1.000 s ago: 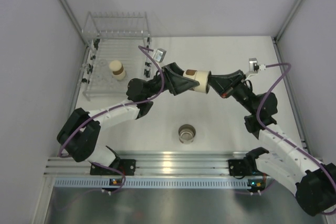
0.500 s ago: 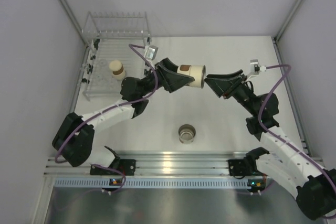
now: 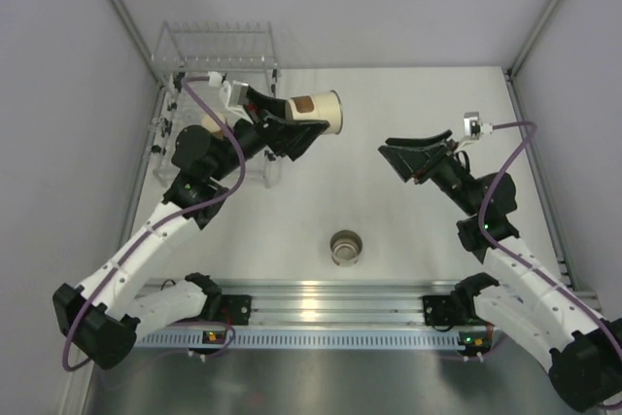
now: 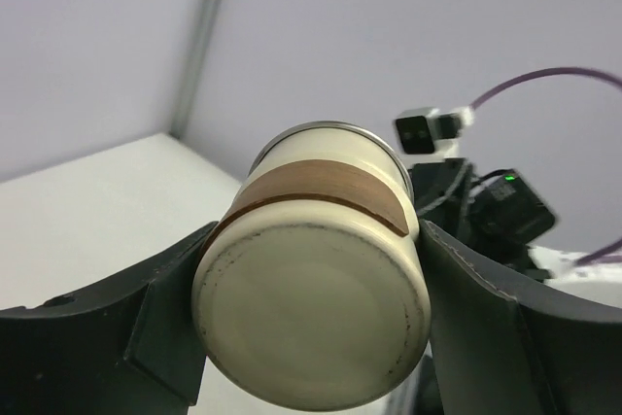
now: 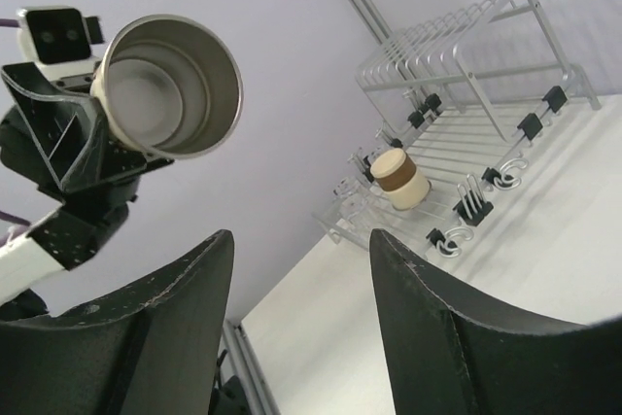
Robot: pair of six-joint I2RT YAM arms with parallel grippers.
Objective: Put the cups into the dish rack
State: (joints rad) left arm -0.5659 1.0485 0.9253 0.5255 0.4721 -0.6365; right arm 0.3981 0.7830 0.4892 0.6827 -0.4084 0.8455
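Swung leftward, our left gripper (image 3: pixel 296 120) pinching a cream cup (image 3: pixel 327 111) beside the dish rack (image 3: pixel 219 51), far-left corner of the white table (image 3: pixel 418 240), our right gripper (image 3: pixel 394 155) spread, grey walls (image 3: pixel 389 7)

A: Anything in the rack (image 3: pixel 219 46)?
B: One cream cup (image 5: pixel 399 180) mid-row, with open rows around it. The left arm (image 3: pixel 199 151) and its held cup (image 3: pixel 316 112) hang by the rack's right side.
A: The table (image 3: pixel 437 114)?
B: One upright cup (image 3: pixel 345 247) near the front, between the arms.

No readable text, labels or numbers anywhere
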